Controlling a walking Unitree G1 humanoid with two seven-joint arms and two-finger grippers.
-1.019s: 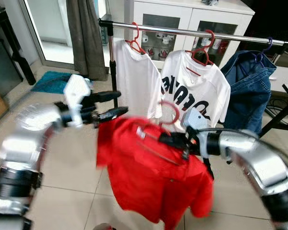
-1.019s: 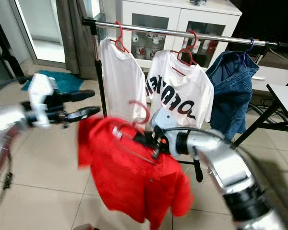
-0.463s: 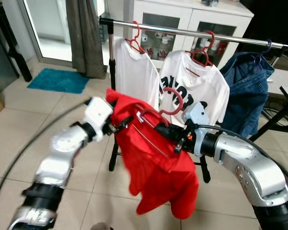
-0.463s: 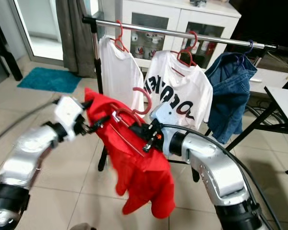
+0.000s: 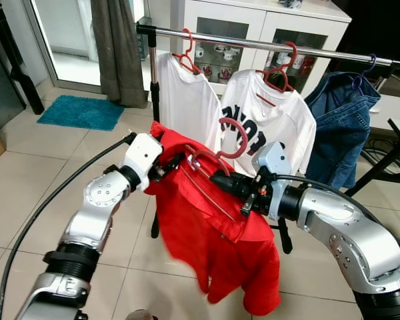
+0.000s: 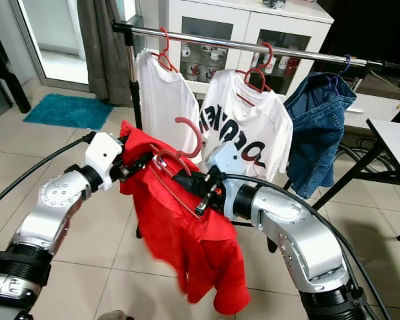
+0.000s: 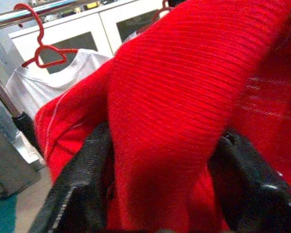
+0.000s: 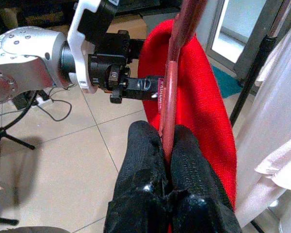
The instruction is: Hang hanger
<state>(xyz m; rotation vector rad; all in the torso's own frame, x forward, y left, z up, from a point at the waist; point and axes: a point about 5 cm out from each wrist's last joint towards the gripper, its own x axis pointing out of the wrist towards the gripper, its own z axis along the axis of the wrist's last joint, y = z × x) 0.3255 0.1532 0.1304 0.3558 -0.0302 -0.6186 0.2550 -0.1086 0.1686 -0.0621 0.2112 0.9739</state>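
Change: your red hanger [image 5: 230,141] now sits higher, hook nearer the rail [image 5: 267,45] at 12 o'clock.
Right gripper [image 5: 221,181]: fingers clamped on hanger.
Left gripper [image 5: 165,165]: fingers pinching the red shirt [image 5: 220,247].

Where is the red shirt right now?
The red shirt hangs on a red hanger between both pincers, left and right, just before the rail.

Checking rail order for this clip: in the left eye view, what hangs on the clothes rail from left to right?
Plain white T-shirt on a red hanger → white T-shirt with black lettering on a red hanger → blue denim jacket on a blue hanger.
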